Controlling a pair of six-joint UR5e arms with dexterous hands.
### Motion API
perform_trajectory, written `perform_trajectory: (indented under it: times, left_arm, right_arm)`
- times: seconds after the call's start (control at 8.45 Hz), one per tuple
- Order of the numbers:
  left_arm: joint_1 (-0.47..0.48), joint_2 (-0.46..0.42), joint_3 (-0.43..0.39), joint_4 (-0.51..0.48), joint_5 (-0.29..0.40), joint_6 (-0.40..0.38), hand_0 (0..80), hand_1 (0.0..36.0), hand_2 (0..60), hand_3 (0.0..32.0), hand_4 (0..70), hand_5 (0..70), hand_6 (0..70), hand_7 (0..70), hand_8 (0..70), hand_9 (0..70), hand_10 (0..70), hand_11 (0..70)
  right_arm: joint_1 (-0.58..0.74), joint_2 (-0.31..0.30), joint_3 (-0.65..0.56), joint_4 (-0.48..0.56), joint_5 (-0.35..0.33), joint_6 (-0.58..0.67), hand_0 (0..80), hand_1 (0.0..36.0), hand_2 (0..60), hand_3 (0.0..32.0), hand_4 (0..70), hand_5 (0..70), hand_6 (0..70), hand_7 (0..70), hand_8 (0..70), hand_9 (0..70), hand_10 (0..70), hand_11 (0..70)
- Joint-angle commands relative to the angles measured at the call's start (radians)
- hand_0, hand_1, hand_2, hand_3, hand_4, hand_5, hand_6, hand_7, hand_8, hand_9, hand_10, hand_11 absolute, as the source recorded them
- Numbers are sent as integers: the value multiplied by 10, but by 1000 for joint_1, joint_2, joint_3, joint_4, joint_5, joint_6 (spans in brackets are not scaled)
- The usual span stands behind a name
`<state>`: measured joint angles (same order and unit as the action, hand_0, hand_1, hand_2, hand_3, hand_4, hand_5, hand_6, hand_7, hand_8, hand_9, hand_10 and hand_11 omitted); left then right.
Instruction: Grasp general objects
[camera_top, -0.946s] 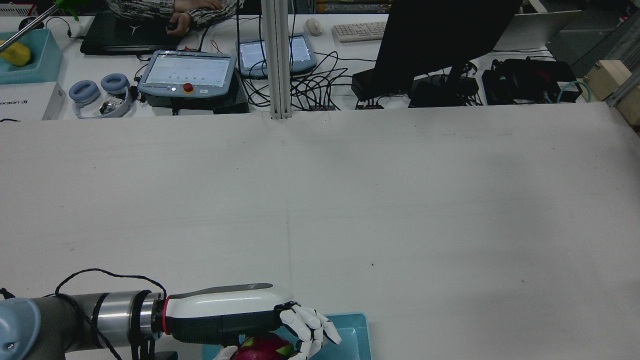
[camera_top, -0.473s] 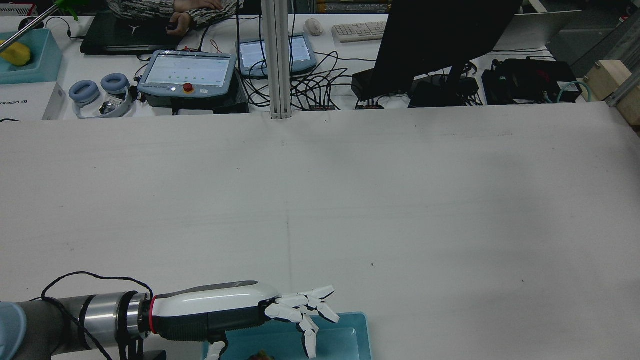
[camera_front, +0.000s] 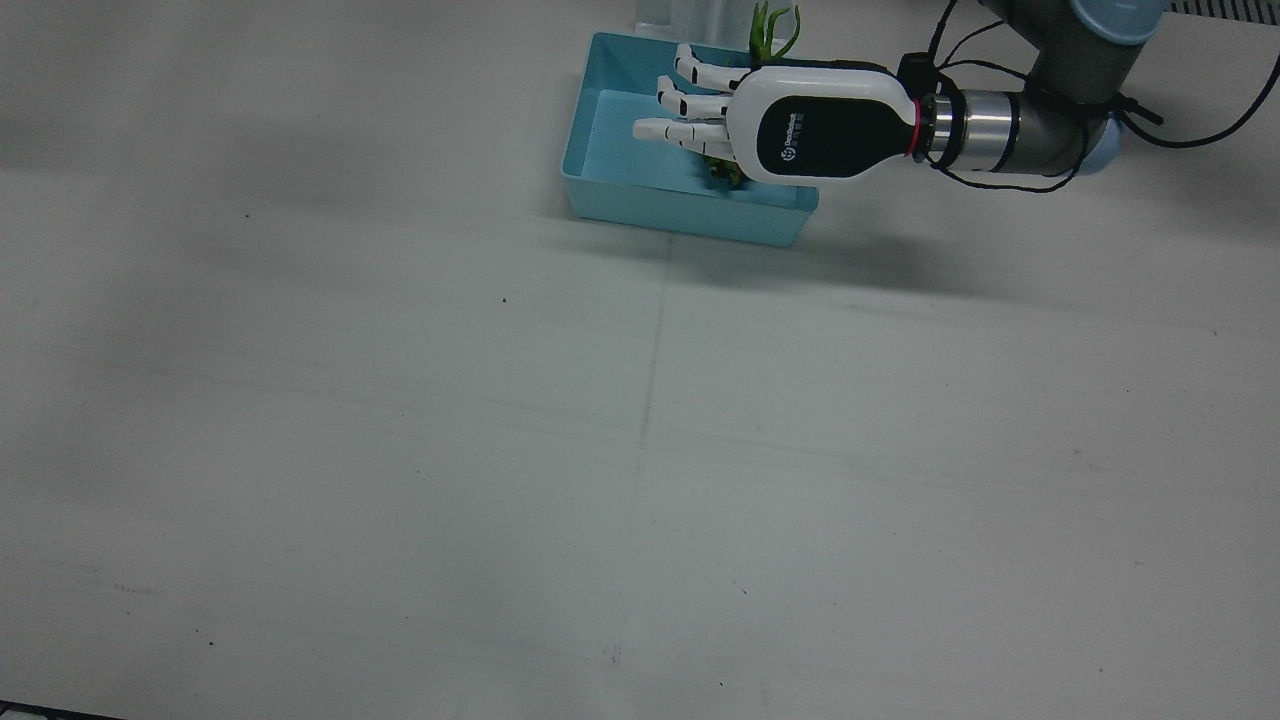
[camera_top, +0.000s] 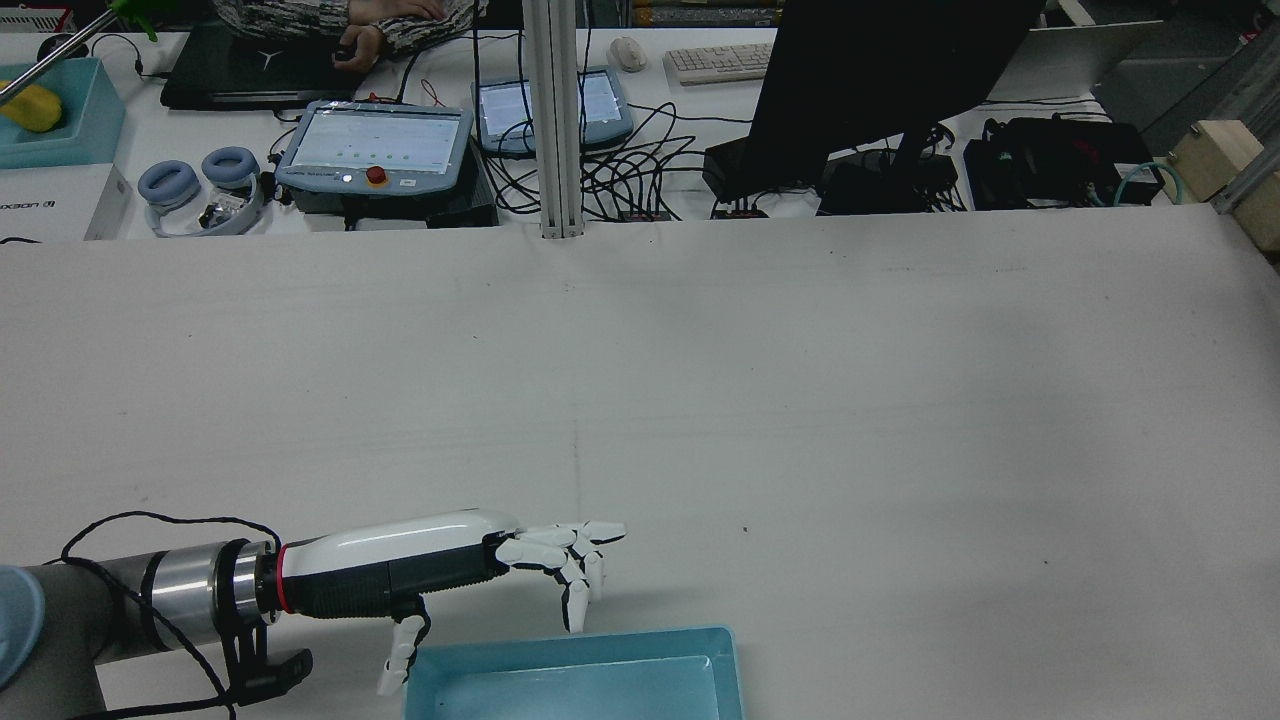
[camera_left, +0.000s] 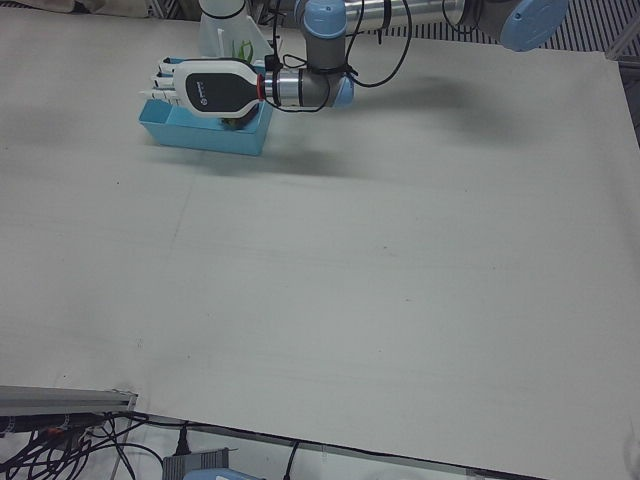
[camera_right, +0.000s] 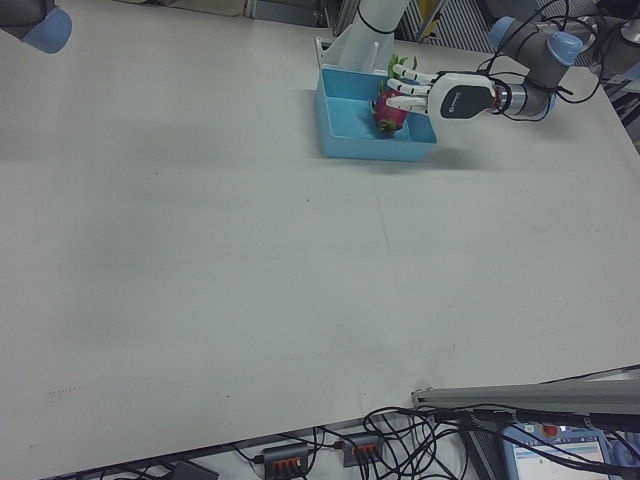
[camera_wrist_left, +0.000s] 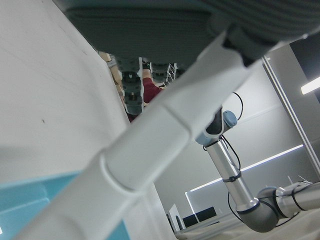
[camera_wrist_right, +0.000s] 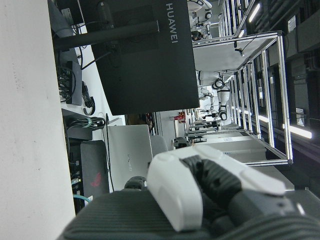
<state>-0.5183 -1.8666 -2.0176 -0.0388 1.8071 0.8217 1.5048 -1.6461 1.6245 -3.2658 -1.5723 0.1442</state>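
Note:
A red dragon fruit with green tips lies in the blue bin at the robot's side of the table. In the front view only its green tips show under my left hand. My left hand is open and empty, its fingers spread over the bin's inner part. In the rear view the left hand hovers just beyond the bin's far rim, and the fruit is out of frame. My right hand shows only in its own view, too close to read.
Beyond the table's far edge stand a dark monitor, two teach pendants, cables and an aluminium post. The right arm's blue joint sits at the far corner of the right-front view.
The left hand let go of the dragon fruit into the bin, opened its fingers, then drew away from the bin toward the table's middle.

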Motion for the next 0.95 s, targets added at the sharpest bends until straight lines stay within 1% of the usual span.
perform_trajectory:
  times: [0.0,0.12,0.24,0.35,0.47,0.59,0.71,0.83]
  left_arm:
    - [-202,12,271,-205,-35,-67,800,360,600,0,175,700,181,659,26,117,79,171]
    - [-291,23,363,-261,-41,-73,800,360,600,0,182,700,184,660,26,118,87,183]
    - [-360,24,425,-307,-48,-79,800,360,600,0,197,700,205,685,31,123,116,225]
    - [-403,27,524,-391,-104,-93,800,360,600,0,239,700,241,700,38,133,104,206]
    - [-442,26,592,-442,-138,-95,800,360,600,0,254,700,245,700,39,132,111,215]
    - [-453,26,667,-481,-226,-102,800,360,600,0,297,700,278,700,45,142,92,188]
    - [-471,26,709,-480,-263,-98,800,360,600,0,315,700,297,700,49,146,82,172]
    - [-497,26,761,-506,-303,-95,800,360,600,0,311,700,301,700,50,146,116,222]
  right_arm:
    - [0,0,0,0,0,0,0,0,0,0,0,0,0,0,0,0,0,0]
    - [0,0,0,0,0,0,0,0,0,0,0,0,0,0,0,0,0,0]
    - [0,0,0,0,2,0,0,0,0,0,0,0,0,0,0,0,0,0]
    - [0,0,0,0,0,0,0,0,0,0,0,0,0,0,0,0,0,0]
    - [0,0,0,0,0,0,0,0,0,0,0,0,0,0,0,0,0,0]
    - [0,0,-2,0,0,0,0,0,0,0,0,0,0,0,0,0,0,0]
    - [0,0,0,0,2,0,0,0,0,0,0,0,0,0,0,0,0,0]
    - [0,0,0,0,0,0,0,0,0,0,0,0,0,0,0,0,0,0]
